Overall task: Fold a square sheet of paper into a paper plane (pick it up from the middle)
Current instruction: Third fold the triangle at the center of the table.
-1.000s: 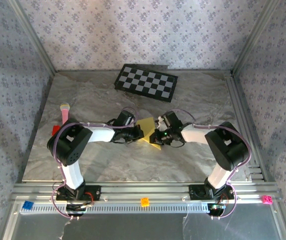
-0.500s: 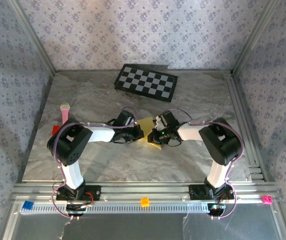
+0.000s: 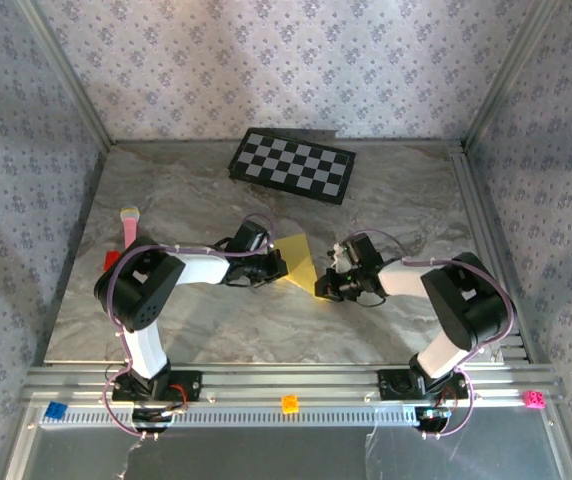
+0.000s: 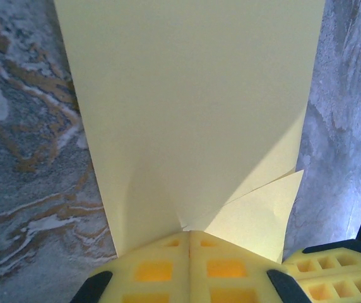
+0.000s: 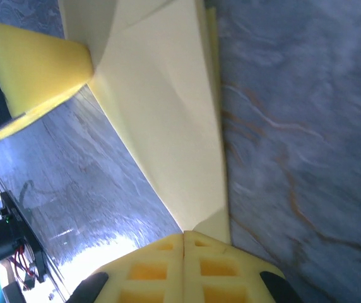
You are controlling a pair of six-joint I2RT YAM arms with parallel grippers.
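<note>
Paper sheet (image 3: pixel 301 262) in left end effector (image 3: pixel 280 270) and right end effector (image 3: pixel 324 288)

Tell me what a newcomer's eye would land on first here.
At the middle of the marbled table, a partly folded yellow sheet of paper is pinched on its left by the left fingers and at its near right corner by the right fingers, both shut on it. Behind it, a black-and-white checkerboard lies at the table's far edge.

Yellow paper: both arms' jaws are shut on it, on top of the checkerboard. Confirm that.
Not on the checkerboard. The top external view shows the yellow paper over the marble table, nearer the arms; both arms' jaws are shut on it.
</note>
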